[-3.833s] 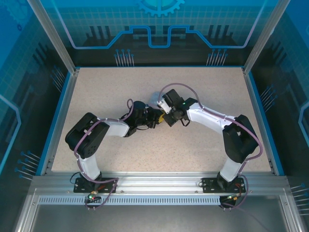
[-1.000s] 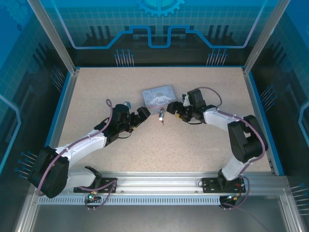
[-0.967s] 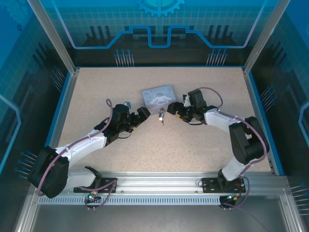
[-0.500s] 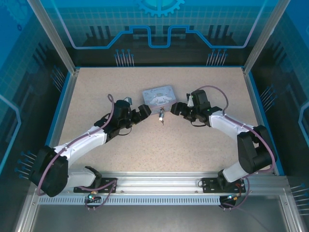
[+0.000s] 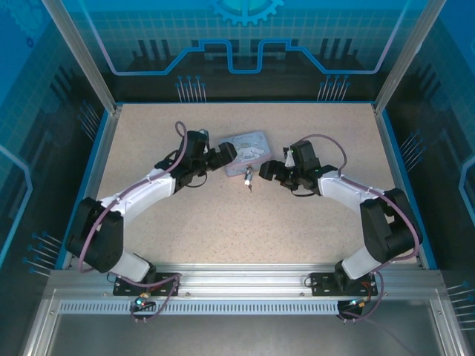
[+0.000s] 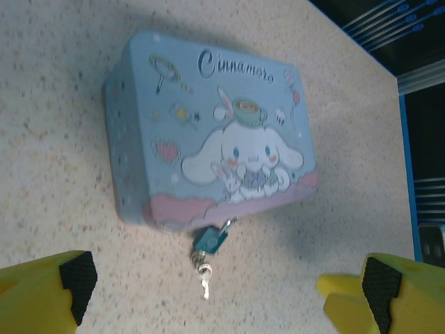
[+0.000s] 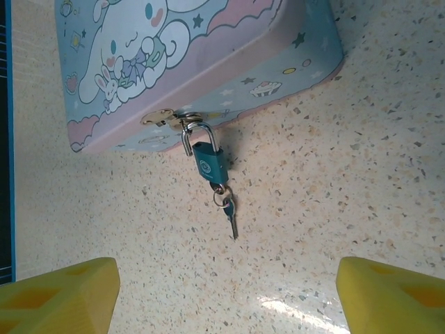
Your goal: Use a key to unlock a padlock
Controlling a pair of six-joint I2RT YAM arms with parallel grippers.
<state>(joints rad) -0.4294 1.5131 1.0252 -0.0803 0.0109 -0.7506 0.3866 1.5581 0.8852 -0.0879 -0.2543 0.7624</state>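
A pale tin box is sitting on the counter with a small padlock and key lying at its near edge, while the left hand and right hand are flanking them.

Left pincer and right pincer both gape wide.

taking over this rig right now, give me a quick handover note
Left gripper: open, empty, at the left side of the tin in the top view.
Right gripper: open, empty, right of the padlock.
Padlock hangs on the tin's hasp; the key lies at its bottom end.
Done: nothing gripped; the key sits in the keyhole.
Left: take the open padlock off the hasp.
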